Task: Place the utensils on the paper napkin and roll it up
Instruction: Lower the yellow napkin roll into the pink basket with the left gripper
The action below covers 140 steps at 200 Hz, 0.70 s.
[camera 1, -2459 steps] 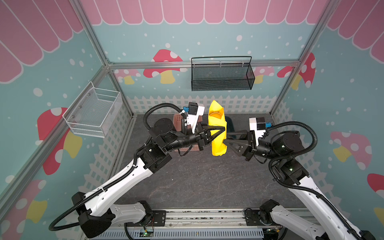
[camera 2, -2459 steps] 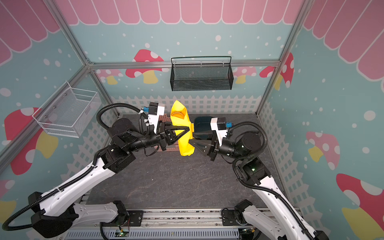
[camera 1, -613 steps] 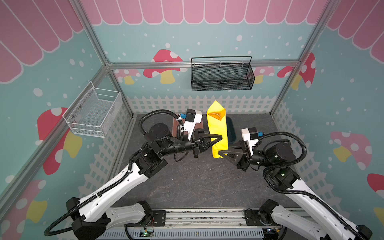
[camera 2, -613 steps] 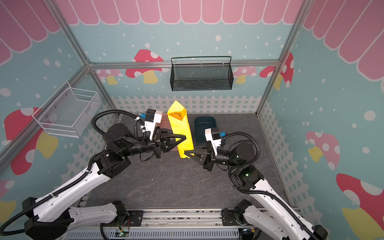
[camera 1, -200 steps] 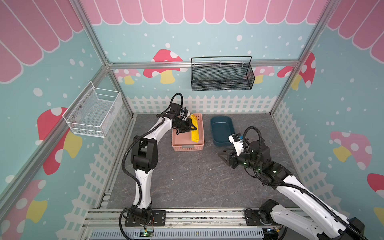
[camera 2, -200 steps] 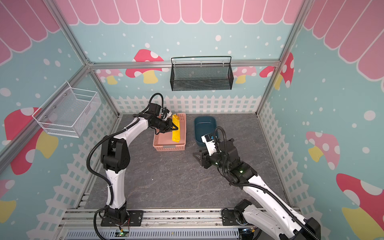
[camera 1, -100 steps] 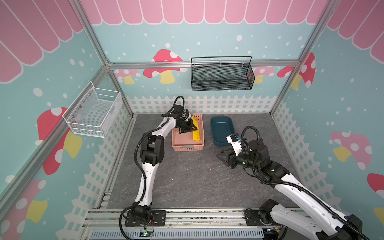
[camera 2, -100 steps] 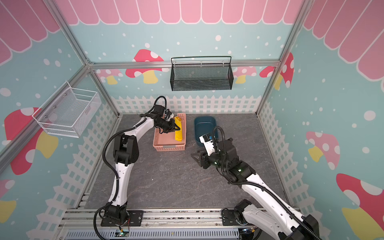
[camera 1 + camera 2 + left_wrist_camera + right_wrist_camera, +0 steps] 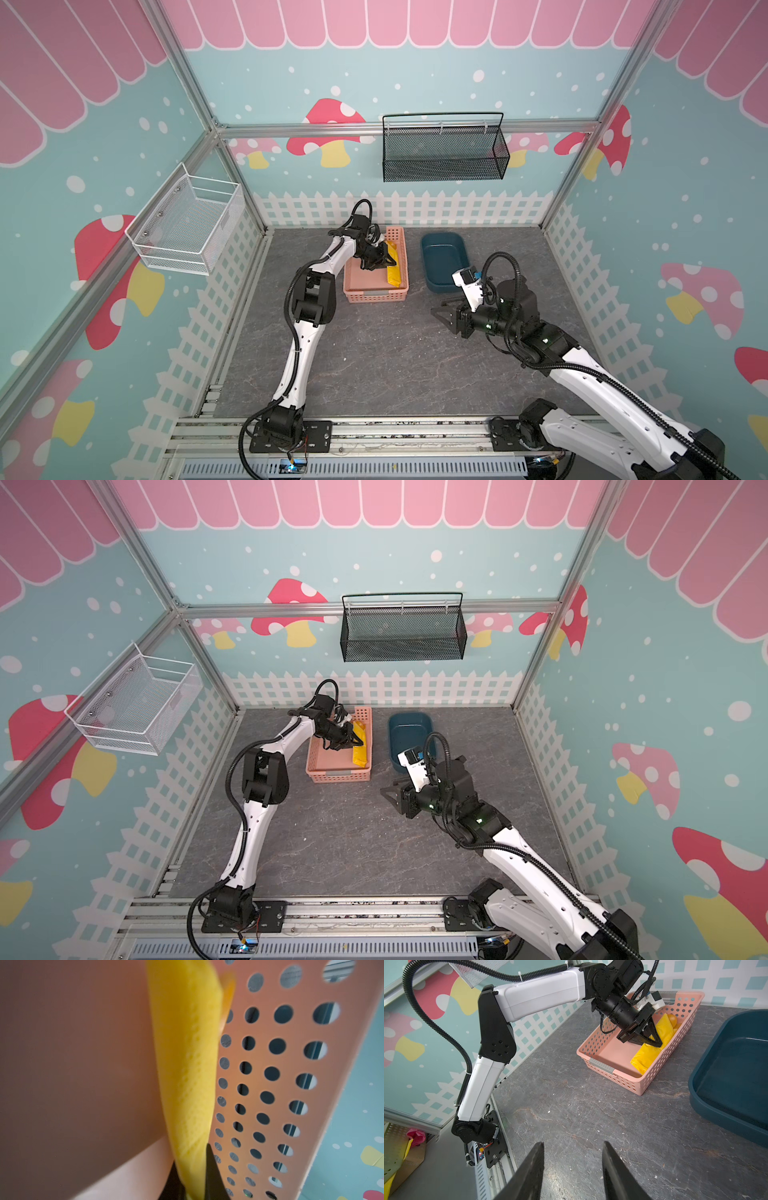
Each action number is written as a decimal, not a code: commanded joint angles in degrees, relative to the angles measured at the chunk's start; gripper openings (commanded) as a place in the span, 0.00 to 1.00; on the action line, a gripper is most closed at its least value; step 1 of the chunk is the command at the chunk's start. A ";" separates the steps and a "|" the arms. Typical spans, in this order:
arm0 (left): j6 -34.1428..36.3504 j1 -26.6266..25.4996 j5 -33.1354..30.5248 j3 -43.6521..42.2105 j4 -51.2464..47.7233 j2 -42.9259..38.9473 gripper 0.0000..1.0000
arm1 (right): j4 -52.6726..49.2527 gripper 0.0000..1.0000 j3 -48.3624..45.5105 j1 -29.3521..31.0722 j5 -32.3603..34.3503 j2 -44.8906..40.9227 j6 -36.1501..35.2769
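My right tool (image 9: 573, 1144) hangs nearest, over the table (image 9: 591, 1115), jaws apart and holding nothing. Farther back, my left tool (image 9: 652, 1043) is clamped on the rolled paper napkin (image 9: 648, 1055), which lies in the pink basket (image 9: 612, 1076) along the wall nearest the blue tray (image 9: 726, 1084). The utensils (image 9: 672, 1019) show orange at the roll's far end.

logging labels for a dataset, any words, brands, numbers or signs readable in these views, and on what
No text can be read in any view.
Grey plate on the pink basket: no lettering shows.
Paper napkin in the left pincer: plain, only an embossed pattern.
Walls: mushrooms and dots, no words.
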 commanded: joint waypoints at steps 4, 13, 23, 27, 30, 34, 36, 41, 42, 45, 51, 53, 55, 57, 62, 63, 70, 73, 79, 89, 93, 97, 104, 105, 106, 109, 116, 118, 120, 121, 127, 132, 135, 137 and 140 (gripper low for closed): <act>2.22 0.66 2.02 3.17 -3.46 2.97 0.00 | 1.31 0.47 -0.10 -0.15 -0.92 0.23 -1.48; 2.55 0.71 2.14 3.73 -4.19 3.60 0.00 | 1.31 0.47 -0.06 -0.18 -1.15 0.25 -1.58; 2.91 0.71 1.93 4.26 -4.82 4.27 0.01 | 1.30 0.47 -0.17 -0.18 -1.20 0.34 -1.66; 3.08 0.71 1.74 4.44 -5.20 4.47 0.01 | 1.30 0.47 -0.21 -0.23 -1.20 0.34 -1.66; 3.25 0.71 1.53 4.53 -5.36 4.62 0.01 | 1.30 0.47 -0.29 -0.23 -1.20 0.34 -1.71; 3.36 0.71 1.27 4.63 -5.64 4.80 0.01 | 1.30 0.47 -0.23 -0.19 -1.27 0.34 -1.75; 3.52 0.71 1.08 4.64 -5.74 4.84 0.01 | 1.30 0.47 -0.22 -0.21 -1.28 0.34 -1.75; 3.69 0.71 0.77 4.65 -6.01 4.94 0.02 | 1.30 0.47 -0.25 -0.20 -1.28 0.34 -1.80; 3.72 0.71 0.69 4.65 -6.03 4.99 0.02 | 1.34 0.47 -0.28 -0.22 -1.33 0.34 -1.82; 3.76 0.71 0.38 4.59 -6.12 5.03 0.03 | 1.35 0.47 -0.27 -0.16 -1.37 0.35 -1.84; 4.12 0.75 -0.01 4.57 -6.42 5.11 0.03 | 1.30 0.47 -0.23 -0.18 -1.37 0.34 -1.84; 4.15 0.72 -0.14 4.56 -6.51 5.16 0.04 | 1.32 0.47 -0.24 -0.22 -1.37 0.34 -1.84; 4.25 0.71 -0.28 4.58 -6.60 5.20 0.04 | 1.31 0.47 -0.27 -0.16 -1.37 0.34 -1.84; 4.27 0.71 -0.47 4.56 -6.64 5.25 0.04 | 1.30 0.47 -0.27 -0.21 -1.37 0.34 -1.82; 4.54 0.71 -0.53 4.56 -6.81 5.30 0.05 | 1.30 0.47 -0.28 -0.19 -1.45 0.36 -1.84; 4.63 0.71 -0.57 4.51 -6.82 5.34 0.05 | 1.30 0.47 -0.25 -0.21 -1.46 0.35 -1.84; 4.80 0.71 -0.74 4.56 -6.98 5.43 0.06 | 1.30 0.47 -0.26 -0.22 -1.47 0.34 -1.84; 4.91 0.71 -0.86 4.60 -7.08 5.47 0.08 | 1.30 0.47 -0.24 -0.16 -1.48 0.34 -1.84; 4.97 0.71 -1.45 4.58 -7.24 5.41 0.10 | 1.35 0.47 -0.21 -0.15 -1.49 0.34 -1.84; 5.31 0.75 -2.72 4.56 -7.47 5.30 0.12 | 1.30 0.47 -0.16 -0.18 -1.50 0.34 -1.80; 5.40 0.79 -3.06 4.56 -7.59 5.22 0.13 | 1.30 0.47 -0.14 -0.19 -1.53 0.34 -1.75; 5.46 0.80 -3.39 4.57 -7.68 5.17 0.14 | 1.30 0.47 -0.12 -0.23 -1.50 0.29 -1.75; 5.58 0.82 -4.09 4.60 -7.79 5.05 0.16 | 1.31 0.47 -0.06 -0.14 -1.51 0.27 -1.73; 5.54 0.85 -4.16 4.58 -7.80 5.04 0.16 | 1.35 0.47 -0.09 -0.19 -1.49 0.26 -1.70; 5.57 0.91 -4.24 4.57 -7.84 5.04 0.16 | 1.41 0.47 -0.11 -0.21 -1.52 0.25 -1.68; 5.61 0.92 -4.51 4.56 -7.92 4.96 0.17 | 1.42 0.47 -0.12 -0.21 -1.54 0.25 -1.67; 5.76 0.90 -4.96 4.56 -7.99 4.85 0.19 | 1.39 0.47 -0.12 -0.15 -1.54 0.25 -1.59; 5.81 0.89 -5.05 4.56 -8.02 4.79 0.19 | 1.39 0.47 -0.08 -0.19 -1.55 0.25 -1.58; 5.85 0.89 -5.09 4.56 -8.12 4.78 0.20 | 1.41 0.47 -0.12 -0.22 -1.53 0.25 -1.58; 5.94 0.89 -5.14 4.60 -8.13 4.73 0.20 | 1.40 0.47 -0.08 -0.22 -1.49 0.25 -1.58; 6.01 0.90 -5.40 4.56 -8.22 4.61 0.21 | 1.44 0.47 -0.10 -0.16 -1.54 0.25 -1.58; 6.18 0.96 -5.81 4.56 -8.31 4.51 0.23 | 1.46 0.47 -0.14 -0.19 -1.55 0.26 -1.50; 6.15 0.90 -5.99 4.57 -8.40 4.43 0.23 | 1.52 0.47 -0.06 -0.21 -1.59 0.25 -1.49; 6.20 0.89 -6.16 4.56 -8.37 4.36 0.24 | 1.49 0.47 -0.09 -0.23 -1.63 0.25 -1.44; 6.22 0.89 -6.34 4.44 -8.46 4.29 0.25 | 1.50 0.47 -0.09 -0.16 -1.64 0.29 -1.41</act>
